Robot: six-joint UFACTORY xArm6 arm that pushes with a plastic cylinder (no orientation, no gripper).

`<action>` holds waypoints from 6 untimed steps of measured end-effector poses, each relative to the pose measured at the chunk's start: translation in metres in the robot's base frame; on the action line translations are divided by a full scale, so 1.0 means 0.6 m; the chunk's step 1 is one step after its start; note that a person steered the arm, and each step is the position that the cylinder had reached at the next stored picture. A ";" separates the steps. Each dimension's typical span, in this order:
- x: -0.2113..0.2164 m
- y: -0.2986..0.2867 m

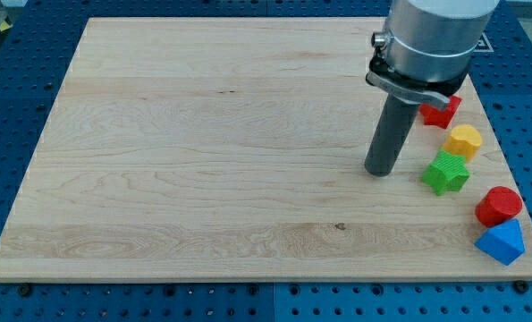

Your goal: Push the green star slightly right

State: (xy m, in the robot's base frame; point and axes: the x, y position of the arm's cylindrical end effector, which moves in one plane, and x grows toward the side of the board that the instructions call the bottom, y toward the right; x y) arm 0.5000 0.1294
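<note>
currently my tip point(380, 172), bare and holding nothing, sits just left of the green star point(446, 172); a short, centred rightward nudge should suffice.

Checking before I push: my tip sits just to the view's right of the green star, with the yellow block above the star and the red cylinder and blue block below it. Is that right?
Not quite. The camera view shows my tip to the view's left of the green star, not its right. The rest holds: the yellow block is above the star, the red cylinder and blue block below it.
</note>
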 end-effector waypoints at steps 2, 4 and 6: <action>0.004 0.011; 0.004 0.068; 0.004 0.132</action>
